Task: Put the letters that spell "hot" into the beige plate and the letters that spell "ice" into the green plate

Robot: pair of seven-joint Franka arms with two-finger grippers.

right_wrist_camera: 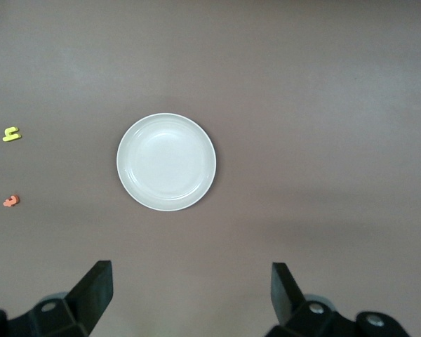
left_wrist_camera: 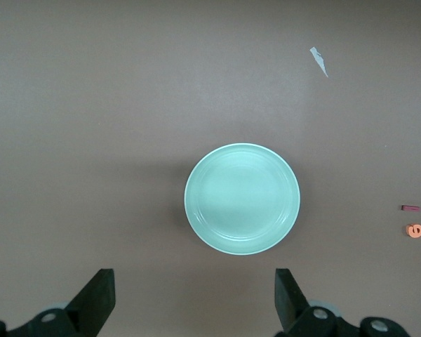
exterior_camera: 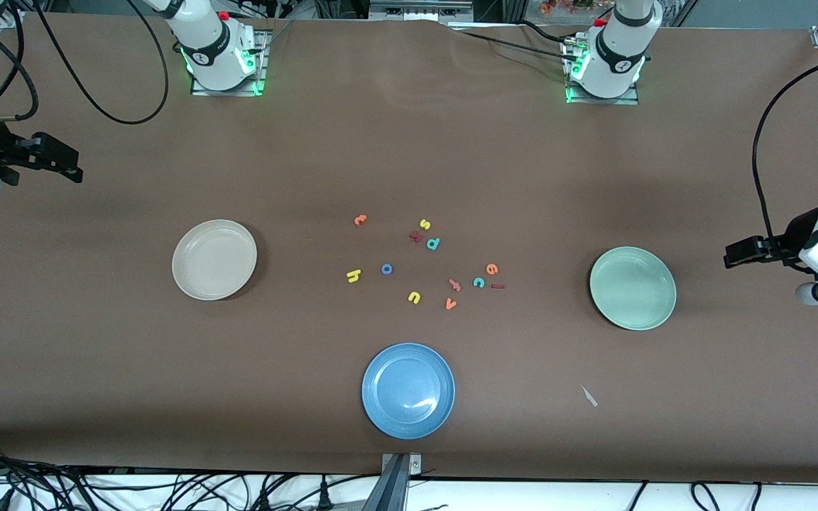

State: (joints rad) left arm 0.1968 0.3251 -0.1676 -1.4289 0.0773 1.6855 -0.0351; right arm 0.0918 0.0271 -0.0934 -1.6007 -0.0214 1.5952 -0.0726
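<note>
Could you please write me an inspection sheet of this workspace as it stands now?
Surface: brown table, one pale scrap near the green plate.
Job's things: beige plate and green plate hold nothing; h, o, t, i, c, e lie loose mid-table.
Clutter: blue plate, holding nothing; spare letters u, s, p, v.
Grippers: left gripper open above the green plate; right gripper open above the beige plate; both wait.
Cables: black cables lie on the table by the right arm's base.
Surroundings: more cables below the table's near edge.
</note>
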